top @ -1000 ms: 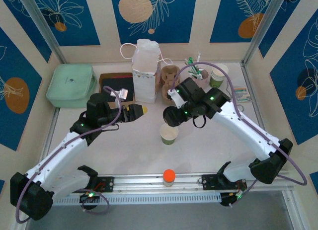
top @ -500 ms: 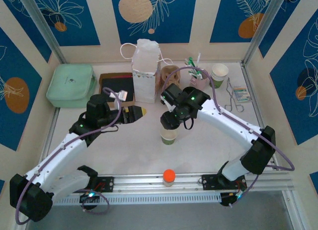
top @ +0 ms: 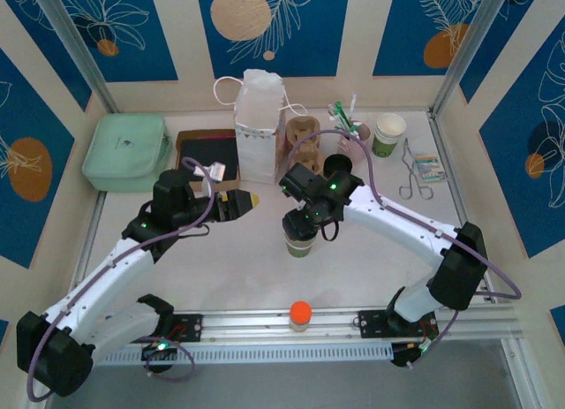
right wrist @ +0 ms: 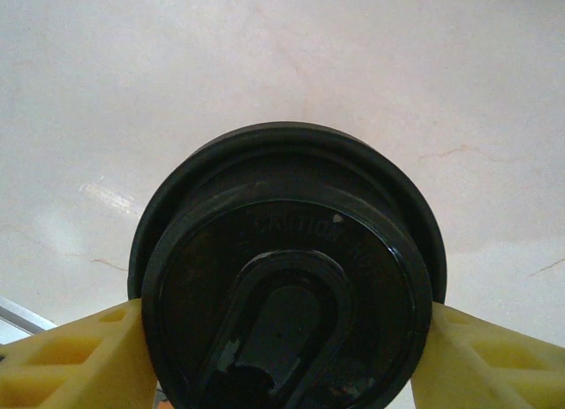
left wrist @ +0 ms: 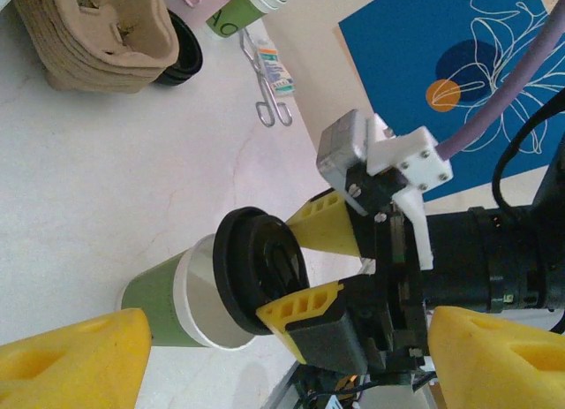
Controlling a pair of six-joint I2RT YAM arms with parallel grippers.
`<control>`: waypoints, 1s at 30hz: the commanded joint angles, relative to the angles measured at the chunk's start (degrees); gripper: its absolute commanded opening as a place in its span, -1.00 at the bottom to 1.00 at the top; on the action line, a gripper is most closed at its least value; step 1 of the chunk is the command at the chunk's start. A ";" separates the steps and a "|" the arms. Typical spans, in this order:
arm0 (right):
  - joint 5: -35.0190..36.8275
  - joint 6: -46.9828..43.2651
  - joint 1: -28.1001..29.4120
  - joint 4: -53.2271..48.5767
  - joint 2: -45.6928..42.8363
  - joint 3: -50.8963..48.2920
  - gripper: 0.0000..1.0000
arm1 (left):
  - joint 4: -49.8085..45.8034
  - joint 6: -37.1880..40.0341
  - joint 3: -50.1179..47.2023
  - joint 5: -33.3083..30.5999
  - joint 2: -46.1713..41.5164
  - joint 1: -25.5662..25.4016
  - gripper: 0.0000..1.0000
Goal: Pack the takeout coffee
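Green at the base and white around the top, the coffee cup (top: 300,245) stands upright on the pale table (top: 380,250). It is out in front of the white paper bag (top: 259,131), a touch to the bag's right and well apart from it. A round black lid (right wrist: 287,268) with raised lettering and an oval sip tab is held just above its mouth. The right claw (left wrist: 282,268) hangs directly over the cup, partly closed, its yellow fingers (right wrist: 75,356) pressed against opposite sides of the lid's rim. The left claw (top: 247,200) hovers just in front of the bag's base, pointing toward the cup, jaws spread wide with nothing between them.
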 commanded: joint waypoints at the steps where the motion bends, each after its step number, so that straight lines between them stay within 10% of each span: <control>1: 0.42 2.25 0.67 0.27 0.43 -1.28 0.33 | -0.11 1.28 -0.99 -0.21 -1.24 0.70 0.65; 30: 2.64 4.37 3.02 0.51 1.83 -3.21 0.34 | 0.13 1.11 -2.20 -0.09 -2.31 1.06 0.65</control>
